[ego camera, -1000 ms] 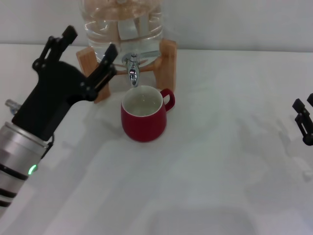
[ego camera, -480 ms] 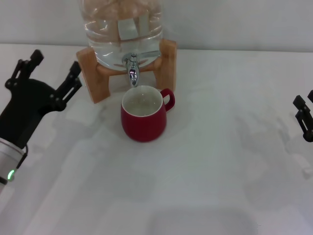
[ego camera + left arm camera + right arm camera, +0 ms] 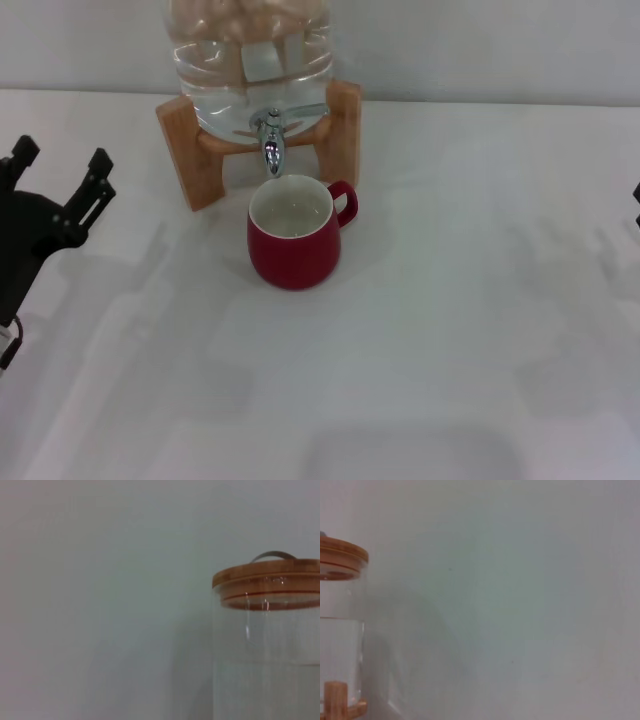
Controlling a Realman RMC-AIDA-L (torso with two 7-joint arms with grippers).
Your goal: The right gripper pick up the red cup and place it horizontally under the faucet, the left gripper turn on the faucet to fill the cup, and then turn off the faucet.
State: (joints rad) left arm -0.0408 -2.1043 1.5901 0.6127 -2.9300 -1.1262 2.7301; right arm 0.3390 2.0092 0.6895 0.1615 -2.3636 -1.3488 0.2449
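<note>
Left gripper [image 3: 58,178] sat at the frame's left edge, fingers spread, empty, well apart from the faucet [image 3: 271,140]. Red cup [image 3: 294,233] stood upright mid-frame under the spout, seemingly filled. Right gripper [image 3: 637,205] barely showed; state unclear. Task likely complete; only parking remained.

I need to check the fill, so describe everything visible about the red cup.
The red cup is a rounded, dark red mug with a glossy, ceramic-looking surface and a white inside. One small loop handle sticks out toward the robot's right. It stands upright on the white table, its mouth directly below the chrome faucet spout, with a gap between them. The inside looks pale and shiny, but the water level is hard to judge. Nothing grips it; only the table touches it.
</note>
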